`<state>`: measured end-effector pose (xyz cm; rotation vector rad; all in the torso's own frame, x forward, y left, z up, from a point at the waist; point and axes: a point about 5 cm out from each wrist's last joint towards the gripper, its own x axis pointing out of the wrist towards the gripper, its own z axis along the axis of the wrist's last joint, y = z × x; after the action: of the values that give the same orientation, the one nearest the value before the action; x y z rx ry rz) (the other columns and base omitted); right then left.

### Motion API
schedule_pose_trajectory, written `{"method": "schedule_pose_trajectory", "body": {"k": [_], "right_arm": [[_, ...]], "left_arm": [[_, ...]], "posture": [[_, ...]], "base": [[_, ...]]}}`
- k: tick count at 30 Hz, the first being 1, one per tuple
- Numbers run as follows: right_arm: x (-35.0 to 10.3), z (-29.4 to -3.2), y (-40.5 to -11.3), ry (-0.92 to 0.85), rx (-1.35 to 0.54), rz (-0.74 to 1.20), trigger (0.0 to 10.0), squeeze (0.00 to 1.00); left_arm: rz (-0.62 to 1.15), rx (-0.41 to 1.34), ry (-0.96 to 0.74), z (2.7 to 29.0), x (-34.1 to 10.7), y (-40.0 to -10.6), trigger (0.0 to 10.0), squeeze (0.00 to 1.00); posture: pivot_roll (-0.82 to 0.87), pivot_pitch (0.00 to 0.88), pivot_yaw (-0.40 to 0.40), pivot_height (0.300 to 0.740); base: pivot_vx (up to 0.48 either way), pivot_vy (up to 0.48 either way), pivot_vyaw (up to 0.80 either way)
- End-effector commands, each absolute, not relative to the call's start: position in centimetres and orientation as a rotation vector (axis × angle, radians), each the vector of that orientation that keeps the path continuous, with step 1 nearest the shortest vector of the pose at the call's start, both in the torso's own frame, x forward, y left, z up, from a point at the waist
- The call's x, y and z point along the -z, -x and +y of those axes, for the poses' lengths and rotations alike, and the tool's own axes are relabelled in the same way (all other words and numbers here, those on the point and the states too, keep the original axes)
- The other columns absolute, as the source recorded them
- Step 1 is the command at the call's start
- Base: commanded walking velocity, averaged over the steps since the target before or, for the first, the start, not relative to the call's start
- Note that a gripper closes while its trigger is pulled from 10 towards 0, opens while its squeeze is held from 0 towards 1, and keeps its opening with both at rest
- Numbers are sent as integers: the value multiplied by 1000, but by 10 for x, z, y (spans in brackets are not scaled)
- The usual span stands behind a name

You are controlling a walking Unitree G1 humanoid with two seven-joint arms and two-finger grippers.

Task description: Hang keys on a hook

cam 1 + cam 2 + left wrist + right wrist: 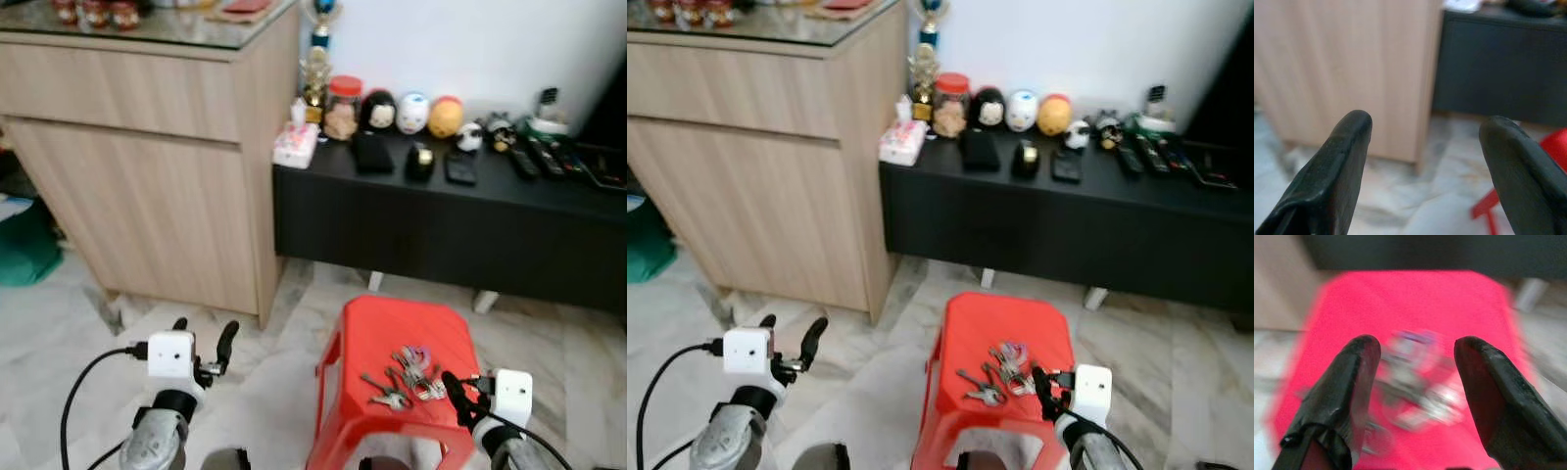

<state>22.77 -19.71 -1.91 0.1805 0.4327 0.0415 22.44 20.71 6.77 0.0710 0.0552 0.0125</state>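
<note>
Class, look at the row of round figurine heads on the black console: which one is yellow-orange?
The yellow-orange head at the right end of the row, beside the white head; the black-haired head sits further left.

one red stool [392, 338] carrying one bunch of keys [407, 375]. one wooden cabinet [147, 157] and one long black bench [441, 220]. on the bench: three round doll heads [412, 113], one red-lidded jar [343, 106], one trophy [315, 59] and one tissue pack [296, 145].
</note>
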Motion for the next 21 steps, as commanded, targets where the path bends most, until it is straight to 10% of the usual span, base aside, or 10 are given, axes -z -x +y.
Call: {"method": "schedule_pose_trajectory", "body": {"k": [1, 20, 21], "right_arm": [[19, -202, -224, -134, -57, 438, 10000, 0], [23, -201, -246, 473, -414, 563, 10000, 0], [21, -198, -251, 492, -428, 560, 10000, 149]], "left_arm": [[43, 1, -55, 202, -70, -226, 10000, 0], [63, 56, -51, 194, -70, -226, 10000, 0], [65, 68, -56, 192, -71, -227, 10000, 0]], "posture": [[22, 0, -89, 605], [20, 10, -84, 605], [38, 25, -87, 605]], "base": [[0, 0, 0], [0, 0, 0], [0, 0, 0]]}}
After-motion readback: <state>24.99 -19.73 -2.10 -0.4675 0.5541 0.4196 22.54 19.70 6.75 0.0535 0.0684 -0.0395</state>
